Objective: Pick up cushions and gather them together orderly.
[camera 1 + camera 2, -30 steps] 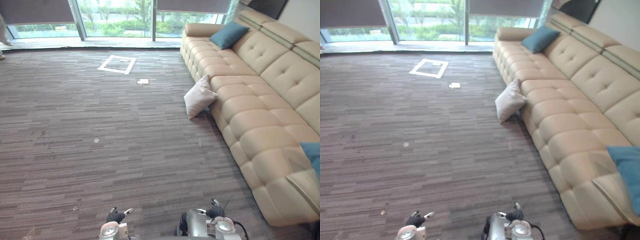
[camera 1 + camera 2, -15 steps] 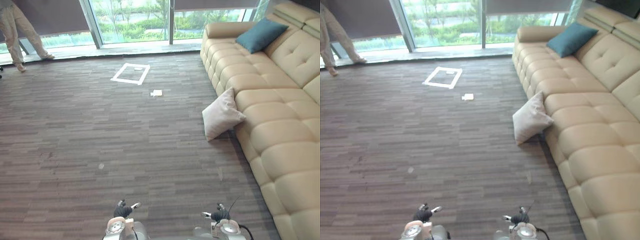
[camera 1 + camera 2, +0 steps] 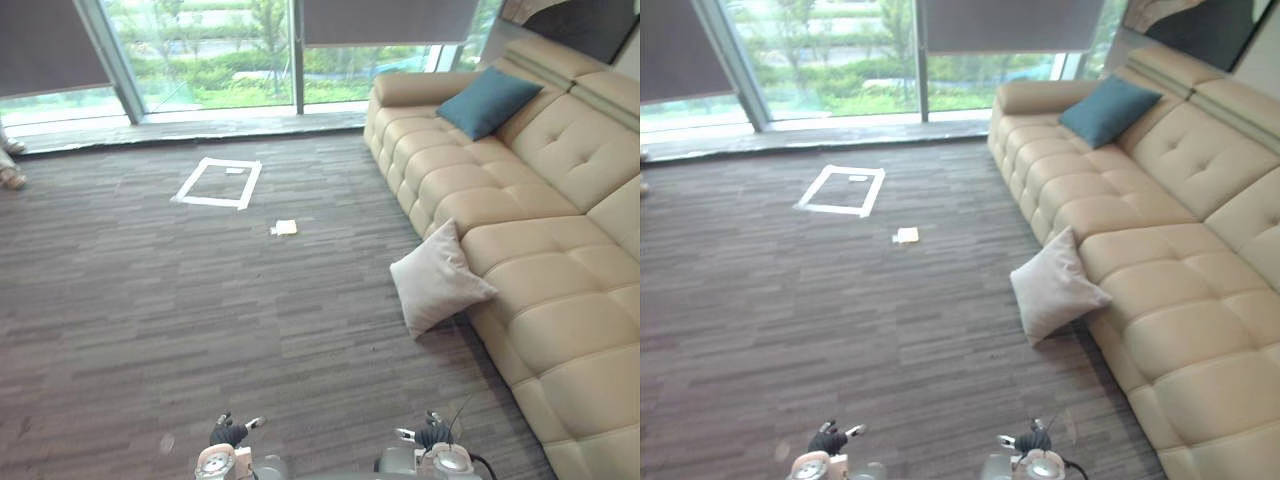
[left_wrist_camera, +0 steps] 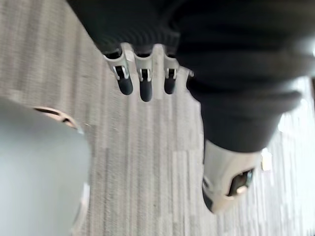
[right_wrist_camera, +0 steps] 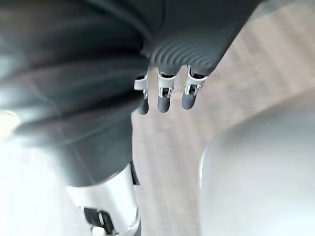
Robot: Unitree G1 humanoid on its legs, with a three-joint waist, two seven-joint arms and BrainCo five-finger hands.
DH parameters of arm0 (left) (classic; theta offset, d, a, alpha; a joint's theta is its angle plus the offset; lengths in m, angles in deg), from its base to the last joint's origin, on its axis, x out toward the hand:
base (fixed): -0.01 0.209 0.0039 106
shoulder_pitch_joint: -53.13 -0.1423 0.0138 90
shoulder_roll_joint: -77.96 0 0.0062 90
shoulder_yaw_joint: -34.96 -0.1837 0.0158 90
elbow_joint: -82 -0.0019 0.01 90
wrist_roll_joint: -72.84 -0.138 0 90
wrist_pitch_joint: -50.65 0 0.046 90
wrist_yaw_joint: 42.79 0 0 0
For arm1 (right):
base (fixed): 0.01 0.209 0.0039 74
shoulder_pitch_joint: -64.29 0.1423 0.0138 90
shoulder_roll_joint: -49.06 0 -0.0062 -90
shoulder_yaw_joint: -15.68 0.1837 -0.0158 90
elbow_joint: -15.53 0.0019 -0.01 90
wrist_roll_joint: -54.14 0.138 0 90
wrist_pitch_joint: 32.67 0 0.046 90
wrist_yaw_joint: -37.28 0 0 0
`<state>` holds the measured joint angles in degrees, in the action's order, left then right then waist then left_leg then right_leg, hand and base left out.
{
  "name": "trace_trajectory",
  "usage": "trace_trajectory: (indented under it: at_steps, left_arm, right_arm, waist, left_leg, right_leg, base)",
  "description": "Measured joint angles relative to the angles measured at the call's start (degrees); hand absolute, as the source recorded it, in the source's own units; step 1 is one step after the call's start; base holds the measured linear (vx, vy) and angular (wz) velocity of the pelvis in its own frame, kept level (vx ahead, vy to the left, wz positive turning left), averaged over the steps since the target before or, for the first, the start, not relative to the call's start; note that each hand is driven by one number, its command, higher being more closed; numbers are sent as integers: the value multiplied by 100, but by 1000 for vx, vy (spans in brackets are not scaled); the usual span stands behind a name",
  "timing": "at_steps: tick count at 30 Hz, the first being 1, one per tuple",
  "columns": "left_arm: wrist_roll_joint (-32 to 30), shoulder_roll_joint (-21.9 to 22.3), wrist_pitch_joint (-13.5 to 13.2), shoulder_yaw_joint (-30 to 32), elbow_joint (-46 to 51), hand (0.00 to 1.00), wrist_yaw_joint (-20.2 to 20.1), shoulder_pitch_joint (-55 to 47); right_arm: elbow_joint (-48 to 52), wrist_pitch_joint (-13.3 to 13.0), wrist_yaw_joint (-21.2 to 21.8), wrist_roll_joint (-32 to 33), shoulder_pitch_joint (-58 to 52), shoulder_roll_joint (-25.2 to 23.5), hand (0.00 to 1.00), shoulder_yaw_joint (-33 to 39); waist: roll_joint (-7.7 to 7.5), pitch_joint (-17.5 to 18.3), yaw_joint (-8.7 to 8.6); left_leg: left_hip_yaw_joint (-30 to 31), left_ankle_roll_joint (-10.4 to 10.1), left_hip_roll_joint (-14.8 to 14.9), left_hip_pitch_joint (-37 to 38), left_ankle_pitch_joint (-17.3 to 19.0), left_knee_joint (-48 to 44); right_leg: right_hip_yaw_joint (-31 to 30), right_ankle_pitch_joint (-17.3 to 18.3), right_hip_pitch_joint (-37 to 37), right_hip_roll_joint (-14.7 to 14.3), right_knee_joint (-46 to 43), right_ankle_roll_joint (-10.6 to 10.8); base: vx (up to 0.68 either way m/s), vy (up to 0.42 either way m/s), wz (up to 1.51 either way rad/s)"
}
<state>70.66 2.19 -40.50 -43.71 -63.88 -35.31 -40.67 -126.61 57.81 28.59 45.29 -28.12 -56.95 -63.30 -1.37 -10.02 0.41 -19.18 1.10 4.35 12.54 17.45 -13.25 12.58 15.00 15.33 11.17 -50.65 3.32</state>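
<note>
A pale grey cushion [image 3: 438,290] stands on the carpet, leaning against the front of the beige sofa [image 3: 560,230]. A teal cushion [image 3: 488,100] rests on the sofa's far seat against the backrest. My left hand [image 3: 230,433] and right hand [image 3: 433,434] hang low at the bottom of the eye views, well short of the grey cushion. In the left wrist view the fingers [image 4: 142,83] hang straight over bare carpet and hold nothing. In the right wrist view the fingers [image 5: 165,96] are straight too and hold nothing.
A square of white tape [image 3: 218,183] marks the carpet near the windows [image 3: 200,50], with a small pale card [image 3: 285,227] lying just this side of it. A person's shoe [image 3: 10,176] shows at the far left edge. Open carpet lies between me and the sofa.
The whole picture has shifted, so the camera moved. The grey cushion now sits closer and lower in view. The person by the window has slid out to the left edge. Both hands stay low.
</note>
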Motion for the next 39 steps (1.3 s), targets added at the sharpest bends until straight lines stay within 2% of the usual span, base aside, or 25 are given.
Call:
trace_trajectory:
  at_steps: [2,3,4,5,6,7,8,10,11,12,13,16,18,21,22,23,24,25,26,28,29,32,36,38,39]
  left_arm:
    - [-3,0,29,-14,-69,0,-6,-16]
    - [-2,-9,29,-51,-91,0,-6,-26]
    - [-6,-32,28,-81,-91,0,-12,-34]
    - [-4,-3,32,-85,-123,0,-9,-28]
    - [-71,158,40,-120,-157,0,-28,-31]
    - [-149,291,42,-119,-145,0,-37,-25]
    - [-186,319,45,-115,-106,0,-41,-22]
    - [-228,309,47,-12,40,0,-71,14]
    - [-228,307,46,57,72,0,-79,3]
    - [-227,279,42,111,157,0,-100,-25]
    - [-224,260,34,121,250,0,-111,-53]
    - [-219,256,-9,200,428,0,-108,-155]
    - [-148,303,-80,329,462,0,-93,-153]
    - [-91,315,-137,332,463,0,-22,-129]
    - [-79,323,-141,330,451,0,1,-134]
    - [-15,311,-137,339,435,0,2,-147]
    - [16,269,-134,350,423,0,2,-151]
    - [11,165,-112,355,372,0,7,-151]
    - [11,125,-111,355,338,0,7,-151]
    - [10,15,-84,349,218,0,7,-106]
    - [15,5,-71,349,176,0,11,-82]
    - [17,5,-54,329,9,0,13,-33]
    - [15,4,-34,167,-116,0,0,33]
    - [2,-25,-13,-7,-221,0,-15,80]
    - [1,-32,0,-68,-239,0,-24,94]
  right_arm:
    - [57,-17,25,6,31,-2,0,5]
    - [78,-16,30,4,25,-3,0,0]
    - [106,-12,44,6,-20,-4,0,-5]
    - [138,-15,71,22,-11,17,0,9]
    - [153,-13,73,-17,27,107,0,12]
    - [174,-5,87,-17,27,116,0,32]
    - [182,-1,87,-15,28,129,0,36]
    - [176,84,77,-9,30,179,0,-13]
    - [154,115,61,-6,27,180,0,-22]
    - [107,157,38,0,4,166,0,-76]
    - [57,173,22,12,-12,122,0,-92]
    - [-65,191,-10,49,-9,99,0,-96]
    - [-68,194,-30,47,-1,97,0,-100]
    - [-82,191,-45,31,-30,85,0,-140]
    - [-76,182,-59,22,-49,126,0,-266]
    - [-80,186,-66,-3,-89,130,0,-325]
    - [-84,188,-67,-4,-132,91,0,-349]
    - [-100,190,-63,-8,-260,35,0,-417]
    - [-99,190,-61,-14,-286,8,0,-460]
    - [-56,189,-9,-19,-284,-29,0,-480]
    - [-50,184,3,-21,-276,-14,0,-465]
    - [-32,155,31,-21,-227,10,0,-448]
    - [-18,101,30,-20,-173,57,0,-408]
    - [-37,108,29,-21,-109,60,0,-269]
    - [-18,105,46,-15,-108,55,0,-207]
  waist:
    - [3,-5,-45]
    - [-3,-6,-47]
    - [-69,12,-62]
    - [-57,13,-81]
    - [261,66,-68]
    - [347,86,-95]
    - [381,83,-109]
    - [460,-18,-112]
    - [469,-25,-110]
    - [429,-47,-82]
    - [323,-84,-38]
    - [233,-49,14]
    - [234,-49,87]
    - [220,-47,199]
    - [235,-34,203]
    - [222,17,223]
    - [193,99,254]
    - [-5,229,282]
    - [-68,289,309]
    - [-203,285,295]
    - [-203,268,296]
    - [-152,235,270]
    - [-59,189,230]
    - [-7,155,219]
    - [14,117,193]
  left_leg:
    - [-81,-1,25,489,0,372]
    - [-78,-14,6,667,7,483]
    - [-22,-172,-88,894,81,529]
    - [13,-226,-64,980,112,511]
    - [110,-456,167,1024,33,370]
    - [245,-685,258,874,-109,-113]
    - [281,-779,344,766,-161,-419]
    - [749,-1133,885,-259,-740,-3045]
    - [736,-1148,1023,-467,-672,-3588]
    - [689,-1017,1145,-821,-505,-4203]
    - [528,-902,1159,-1073,-340,-4278]
    - [383,-604,1018,-1882,-95,-3476]
    - [651,-639,826,-2212,-74,-2545]
    - [1591,-725,458,-2368,-179,-1442]
    - [1782,-633,416,-2361,-309,-1147]
    - [1803,-663,407,-2317,-592,-1188]
    - [1702,-681,353,-2288,-638,-1308]
    - [1335,-624,273,-2216,-433,-1361]
    - [1189,-609,257,-2172,-412,-1356]
    - [689,-395,181,-1751,-200,-1200]
    - [502,-341,171,-1516,-140,-1087]
    - [151,-302,175,-737,-109,-483]
    - [-357,-327,203,-100,-123,181]
    - [-513,-385,174,92,-156,327]
    - [-500,-393,139,159,-152,315]
  right_leg:
    - [541,-200,273,-151,1350,-175]
    - [616,-489,268,-259,1981,-263]
    - [481,-1313,257,-389,2598,-664]
    - [414,-1258,259,-431,2444,-921]
    - [526,-883,264,-512,2102,-931]
    - [557,-565,226,-537,1939,-920]
    - [566,-471,173,-573,1917,-938]
    - [530,-180,-437,-928,2237,-976]
    - [478,-158,-657,-1048,2398,-997]
    - [373,-117,-1122,-1186,2706,-1046]
    - [221,-97,-1474,-1216,2936,-1042]
    - [-296,-76,-1953,-1221,3403,-945]
    - [-728,-44,-2172,-1216,3519,-839]
    - [-1395,147,-2344,-1147,3577,-591]
    - [-1668,318,-2359,-1137,3474,-445]
    - [-1951,509,-2340,-1118,3308,-310]
    - [-2111,600,-2324,-1035,3232,-220]
    - [-2264,633,-2231,-857,3018,-163]
    - [-2274,612,-2094,-798,2805,-130]
    - [-2084,310,-1386,-573,1405,234]
    - [-1874,221,-1121,-466,828,275]
    - [-755,317,-649,-188,164,86]
    - [727,326,-373,14,1212,-54]
    - [1100,-102,-332,-112,2103,-299]
    - [1021,-577,-380,-220,2512,-663]
  base:
    - [618,-86,10]
    - [606,-133,25]
    - [518,-121,26]
    - [645,-130,13]
    - [633,-158,0]
    - [603,-172,-5]
    - [584,-227,-3]
    - [534,-199,-20]
    - [585,-166,-43]
    - [550,-120,-61]
    - [511,-104,-60]
    - [339,-2,-84]
    - [434,154,-108]
    - [364,276,-130]
    - [445,445,-125]
    - [401,410,-126]
    - [414,424,-121]
    - [330,320,-97]
    - [390,368,-109]
    - [353,356,-99]
    - [310,307,-85]
    - [226,163,-58]
    - [224,45,-52]
    - [307,-58,-47]
    - [380,-87,-32]
